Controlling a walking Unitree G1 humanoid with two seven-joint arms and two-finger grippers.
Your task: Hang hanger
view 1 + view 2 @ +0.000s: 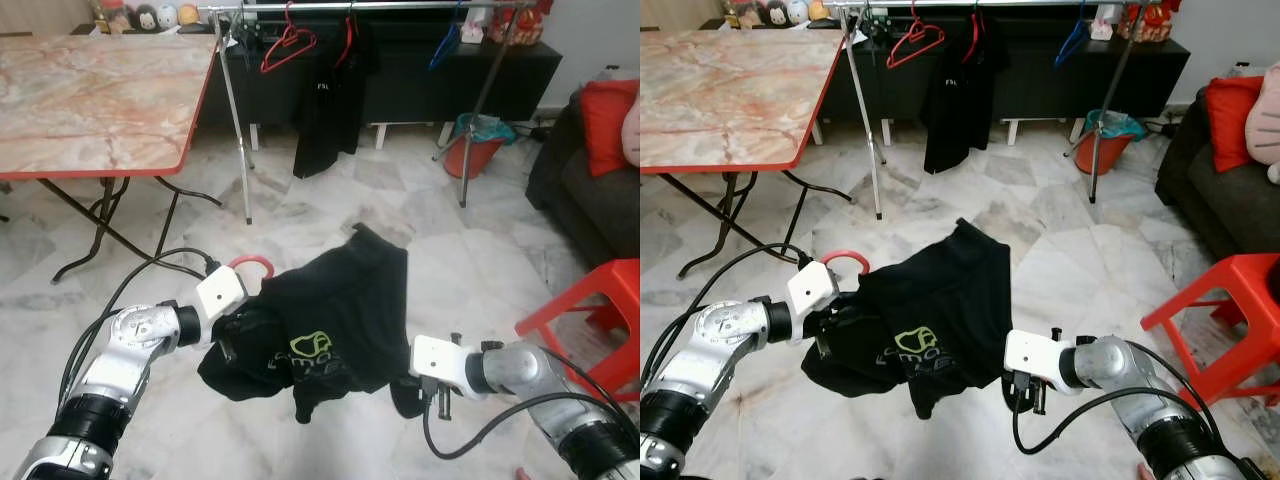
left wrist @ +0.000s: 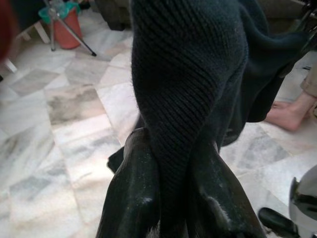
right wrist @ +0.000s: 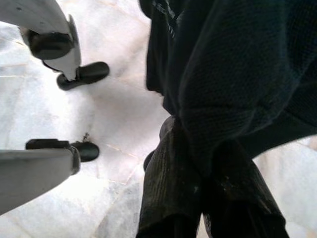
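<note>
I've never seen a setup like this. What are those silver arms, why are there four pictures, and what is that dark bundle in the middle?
The silver arms belong to a walking humanoid robot. Two pictures come from cameras in its head, looking down; the other two come from cameras on its wrists, looking along its black fingers. The left gripper and right gripper are each shut on a black knitted garment with a green logo, holding it up above the marble floor. A red hanger hook pokes out by the left gripper. Ahead stands a metal clothes rail with a hanging black shirt, beside a marble-topped folding table. A red plastic stool stands to the right.
</note>
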